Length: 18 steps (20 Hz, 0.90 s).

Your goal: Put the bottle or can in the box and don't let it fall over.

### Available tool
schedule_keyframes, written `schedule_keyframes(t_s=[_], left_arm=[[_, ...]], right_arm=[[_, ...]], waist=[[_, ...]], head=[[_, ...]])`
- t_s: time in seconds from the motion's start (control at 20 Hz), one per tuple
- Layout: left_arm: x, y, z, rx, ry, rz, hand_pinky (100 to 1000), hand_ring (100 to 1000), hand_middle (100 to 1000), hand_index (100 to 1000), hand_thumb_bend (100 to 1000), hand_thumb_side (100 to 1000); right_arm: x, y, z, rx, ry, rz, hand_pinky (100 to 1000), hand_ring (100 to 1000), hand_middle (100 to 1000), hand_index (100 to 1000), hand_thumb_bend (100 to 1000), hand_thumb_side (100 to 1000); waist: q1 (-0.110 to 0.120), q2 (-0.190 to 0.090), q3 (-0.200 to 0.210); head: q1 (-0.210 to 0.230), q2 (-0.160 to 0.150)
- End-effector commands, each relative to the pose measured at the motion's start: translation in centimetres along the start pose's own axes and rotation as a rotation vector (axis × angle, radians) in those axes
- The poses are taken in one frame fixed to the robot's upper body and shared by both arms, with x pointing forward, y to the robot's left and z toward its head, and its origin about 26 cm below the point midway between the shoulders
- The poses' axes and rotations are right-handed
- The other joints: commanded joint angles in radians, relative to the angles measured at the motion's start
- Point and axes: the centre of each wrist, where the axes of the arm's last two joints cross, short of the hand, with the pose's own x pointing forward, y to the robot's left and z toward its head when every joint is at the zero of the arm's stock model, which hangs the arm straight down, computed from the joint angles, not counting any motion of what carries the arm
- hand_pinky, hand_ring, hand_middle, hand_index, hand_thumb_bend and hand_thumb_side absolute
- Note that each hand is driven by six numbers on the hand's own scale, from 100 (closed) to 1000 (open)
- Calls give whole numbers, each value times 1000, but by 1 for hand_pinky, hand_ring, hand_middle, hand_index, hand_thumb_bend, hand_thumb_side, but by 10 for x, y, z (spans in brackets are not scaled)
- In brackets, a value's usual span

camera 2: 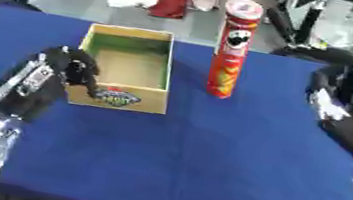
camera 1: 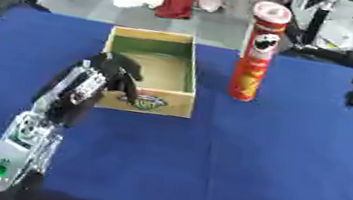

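While upright, tall red cylindrical can [camera 1: 255, 54], beside open cardboard box [camera 1: 150, 70].

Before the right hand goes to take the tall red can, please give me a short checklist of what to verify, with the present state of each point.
1. Can stands upright on the blue table: ok.
2. Box is open at the top and looks empty: ok.
3. Can is apart from the box, to its right: ok.
4. Left hand is at the box's front left corner, seemingly steadying it: ok; actual contact: cannot tell.
5. Right hand holds nothing, to the right of the can: ok.
6. Right hand's fingers open enough for the can: cannot tell.
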Motion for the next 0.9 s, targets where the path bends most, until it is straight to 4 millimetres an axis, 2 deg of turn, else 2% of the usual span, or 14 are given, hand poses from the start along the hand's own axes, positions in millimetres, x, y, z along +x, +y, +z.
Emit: schedule_keyframes(t_s=[0.05,0.35,0.4,0.45,0.55,0.75,0.85,0.9], left_arm=[[7,5,-1,-24,-22,-16,508,525,622,700,100,648],[8,4,-2,-59,-38,-5,524,537,635,698,100,650],[8,4,-2,-62,-38,-4,525,537,635,697,100,649],[8,4,-2,-64,-39,-3,525,537,635,697,100,650],[8,4,-2,-70,-40,-3,526,537,635,695,100,650],[8,3,-5,-83,-51,1,528,537,635,694,100,647],[9,2,-6,-90,-57,4,530,537,636,694,100,648],[9,2,-7,-94,-60,5,530,537,636,694,100,649]], right_arm=[[11,-22,-23,44,-17,114,517,562,597,885,226,358],[28,-44,-83,168,-39,242,585,623,666,922,289,408],[30,-46,-91,191,-41,259,609,644,685,930,277,452],[32,-46,-100,217,-43,276,623,657,695,936,321,429],[32,-44,-117,275,-37,300,689,718,741,958,374,455],[18,-31,-149,417,50,350,834,834,834,995,537,522],[9,-21,-160,479,95,375,886,892,882,1000,649,509],[6,-16,-165,509,115,389,913,916,901,1000,659,485]], waist=[[-4,-15,6],[-5,-16,23],[-6,-16,24],[-6,-16,26],[-6,-16,30],[0,-14,43],[5,-12,50],[8,-10,54]], head=[[-18,6],[-35,1],[-38,0],[-42,0],[-49,-1],[-71,-8],[-87,-14],[-94,-17]])
